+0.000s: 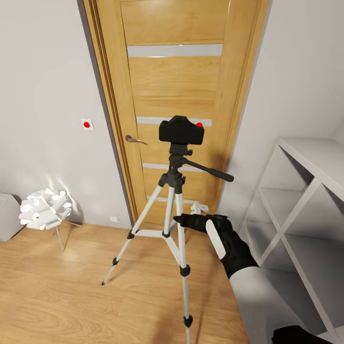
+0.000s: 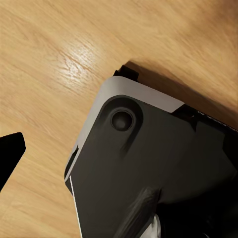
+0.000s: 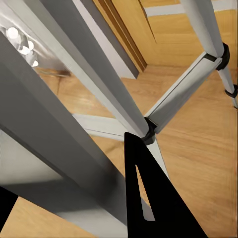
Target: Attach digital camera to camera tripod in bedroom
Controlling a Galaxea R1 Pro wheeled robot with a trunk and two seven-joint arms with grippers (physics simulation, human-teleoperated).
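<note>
Right jaws (image 1: 184, 220) beside camera tripod (image 1: 170, 210) leg.

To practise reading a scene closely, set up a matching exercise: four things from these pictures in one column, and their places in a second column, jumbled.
Things:
1. digital camera
2. right gripper
3. ball-shaped lamp
4. white shelving

Places:
A. on the floor left of the door
B. against the wall right of the door
C. on top of the camera tripod
D. low down beside a tripod leg

Pairs: 1-C, 2-D, 3-A, 4-B
</note>
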